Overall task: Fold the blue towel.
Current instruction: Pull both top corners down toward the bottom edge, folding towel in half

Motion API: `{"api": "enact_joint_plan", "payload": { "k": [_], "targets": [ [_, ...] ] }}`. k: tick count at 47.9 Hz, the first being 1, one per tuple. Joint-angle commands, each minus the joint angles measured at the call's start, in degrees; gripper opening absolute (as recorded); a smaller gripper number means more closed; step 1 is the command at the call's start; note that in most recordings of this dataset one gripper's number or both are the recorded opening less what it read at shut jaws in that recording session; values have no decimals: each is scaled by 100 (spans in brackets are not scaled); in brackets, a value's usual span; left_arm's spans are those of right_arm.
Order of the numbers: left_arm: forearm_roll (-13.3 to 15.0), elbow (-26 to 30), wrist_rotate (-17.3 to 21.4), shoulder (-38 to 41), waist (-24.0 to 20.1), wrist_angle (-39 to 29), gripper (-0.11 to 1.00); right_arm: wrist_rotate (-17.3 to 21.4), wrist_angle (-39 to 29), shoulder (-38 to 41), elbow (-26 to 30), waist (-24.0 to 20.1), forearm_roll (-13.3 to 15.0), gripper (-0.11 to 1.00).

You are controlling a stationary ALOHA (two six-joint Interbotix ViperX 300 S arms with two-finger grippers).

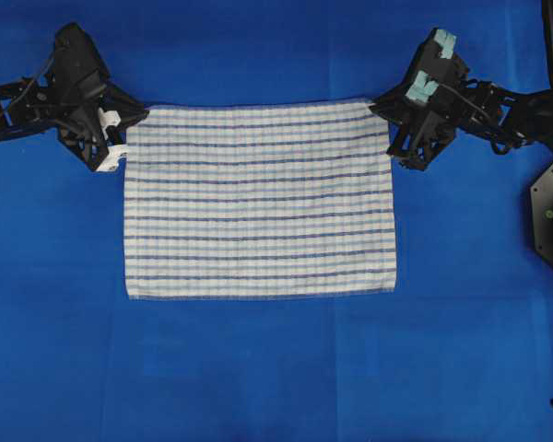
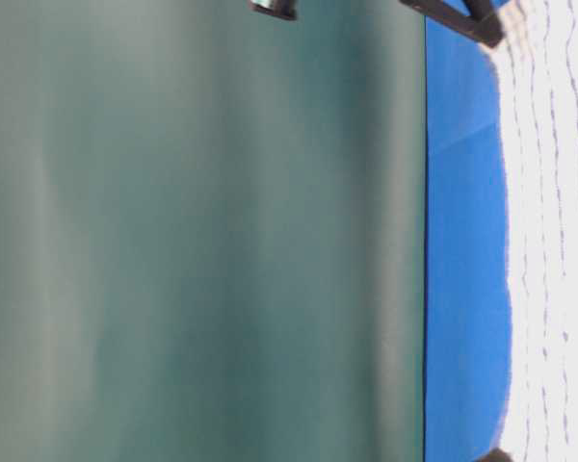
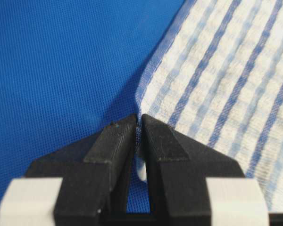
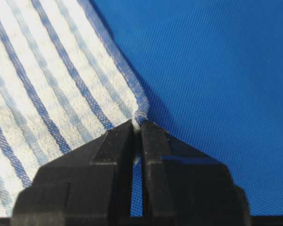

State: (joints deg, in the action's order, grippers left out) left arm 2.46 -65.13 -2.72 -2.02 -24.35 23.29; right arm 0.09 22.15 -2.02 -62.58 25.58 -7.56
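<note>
The left pincer [image 3: 138,123] is clamped on a corner of the towel [image 1: 258,201], its black tips pressed together with a sliver of hem between them. The right pincer [image 4: 137,126] is pinched shut on the opposite corner of the same edge, the cloth puckering slightly where it bites.

The towel looks thin, soft and light: it should drape and sag once lifted, so the corners are the sensible hold, and both need to travel together or the edge will twist.

It is a white woven rectangle crossed by thin dark-blue and pale-blue stripes in a faint check. It lies flat and unfolded in the middle of the blue-covered tabletop [image 1: 258,368].
</note>
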Motion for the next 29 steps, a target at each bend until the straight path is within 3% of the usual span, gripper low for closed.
{"api": "enact_joint_plan", "payload": {
  "k": [1, 14, 29],
  "targets": [
    [-18, 53, 70, -378, 18, -202, 4, 9, -149, -387, 53, -9, -18, 27],
    [-18, 35, 308, -1345, 18, -694, 4, 9, -536, -949, 26, -53, -18, 27],
    [-9, -114, 185, -1626, 149, -870, 4, 26, -747, -1099, -9, -352, -26, 27]
  ]
}}
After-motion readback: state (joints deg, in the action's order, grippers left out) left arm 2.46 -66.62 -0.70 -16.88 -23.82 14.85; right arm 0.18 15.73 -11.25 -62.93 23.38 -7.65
